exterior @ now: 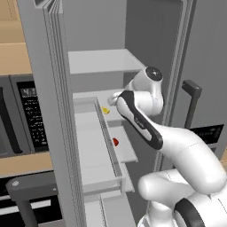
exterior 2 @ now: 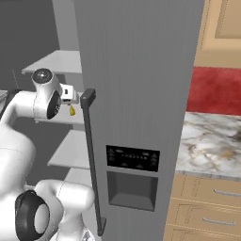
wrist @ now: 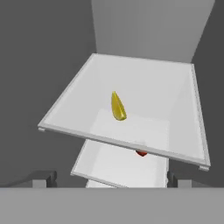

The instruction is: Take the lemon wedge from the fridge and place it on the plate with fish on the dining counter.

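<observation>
The fridge (exterior: pixel 48 111) stands with its left door swung open, and my arm reaches in over the pale shelves. The lemon wedge (wrist: pixel 117 107), tiny and bright yellow, lies near the middle of a shelf (wrist: pixel 153 87). My gripper (wrist: pixel 111 178) hovers above the lemon wedge (exterior: pixel 105 110), open, its fingertips (wrist: pixel 43 179) set wide apart with nothing between them. In the right base view the lemon wedge (exterior 2: pixel 72 110) sits just under my hand. The plate with fish and the dining counter are out of view.
A small red item (wrist: pixel 141 153) lies on the shelf below (exterior: pixel 115 142). The shut right door (exterior 2: pixel 141 94) with its dark bar handle (exterior 2: pixel 92 160) is close on my right. A black wall oven (exterior: pixel 26 115) is left of the fridge; a marble-topped drawer counter (exterior 2: pixel 212 136) is to the right.
</observation>
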